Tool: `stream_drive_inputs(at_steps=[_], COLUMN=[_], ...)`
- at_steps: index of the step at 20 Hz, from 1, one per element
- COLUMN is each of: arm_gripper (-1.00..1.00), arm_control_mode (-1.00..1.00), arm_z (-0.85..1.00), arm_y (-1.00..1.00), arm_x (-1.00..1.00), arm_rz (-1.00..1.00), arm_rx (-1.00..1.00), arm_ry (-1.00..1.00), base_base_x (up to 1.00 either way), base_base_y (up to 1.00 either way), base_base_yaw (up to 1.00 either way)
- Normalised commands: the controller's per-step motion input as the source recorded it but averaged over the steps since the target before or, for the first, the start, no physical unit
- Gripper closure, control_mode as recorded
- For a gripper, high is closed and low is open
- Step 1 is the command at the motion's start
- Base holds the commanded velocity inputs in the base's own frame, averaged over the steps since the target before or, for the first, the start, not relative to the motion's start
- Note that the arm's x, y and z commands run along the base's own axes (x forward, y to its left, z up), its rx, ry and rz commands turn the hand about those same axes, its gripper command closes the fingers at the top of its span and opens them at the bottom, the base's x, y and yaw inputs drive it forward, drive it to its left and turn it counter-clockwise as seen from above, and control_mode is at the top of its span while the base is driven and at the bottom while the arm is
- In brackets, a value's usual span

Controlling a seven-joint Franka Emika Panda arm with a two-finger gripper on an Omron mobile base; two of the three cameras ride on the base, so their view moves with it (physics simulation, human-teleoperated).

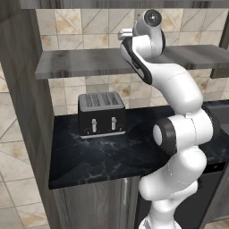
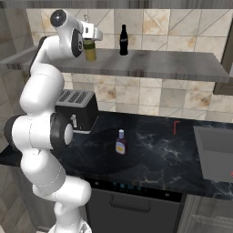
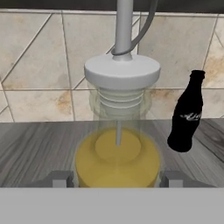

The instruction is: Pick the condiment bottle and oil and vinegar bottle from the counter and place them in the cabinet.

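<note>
1. Nearest me, the white arm rises from its base in front of the black marble counter [image 2: 150, 150], bends through its dark joints and reaches up to the level of the shelf
2. On the counter the condiment bottle [image 2: 120, 142] stands upright and alone, out in the open near the front edge, well apart from everything else; it is squat and dark with a pale label
3. To its left, further back, sits the black toaster [image 1: 101, 114], close against the tiled wall
4. To the right a grey sink [image 2: 214, 148] is set into the counter, with a small red object [image 2: 175, 127] standing just left of it
5. Higher up, the gripper [image 2: 91, 45] is at the grey wood shelf of the cabinet [image 2: 154, 63], with the oil and vinegar bottle [image 2: 90, 50] between its fingers
6. From the hand camera the two finger tips [image 3: 61, 179] sit tight against either side of the bottle's golden body [image 3: 117, 159], so the jaws are closed on it around its lower part, opened only as wide as the bottle
7. The bottle stands upright, its base at the shelf board; whether it rests on the wood I cannot tell
8. Beyond it on the same shelf, to the right and nearer the wall, a slim black cola-style bottle [image 2: 123, 40] stands upright, apart from the golden one
9. Behind everything runs the beige tiled wall [image 2: 182, 27]
</note>
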Motion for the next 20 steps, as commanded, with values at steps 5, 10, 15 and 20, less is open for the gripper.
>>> stream_drive_inputs(at_steps=[5,10,15,20], arm_gripper=[-1.0,-1.0,-1.0,-1.0], arm_control_mode=[-1.0,-1.0,-1.0,-1.0], arm_z=[0.0,0.14,0.3,0.23], arm_y=[0.0,0.0,0.0,-0.03], arm_x=[0.0,0.0,-0.07,-0.43], arm_rz=[0.0,0.0,-0.01,-0.02], arm_rx=[0.0,0.0,0.0,-0.01], arm_ry=[0.0,0.0,-0.01,-0.02], base_base_x=[0.0,0.0,0.0,0.0], base_base_y=[0.0,0.0,0.0,0.0], base_base_yaw=[0.0,0.0,0.0,0.0])
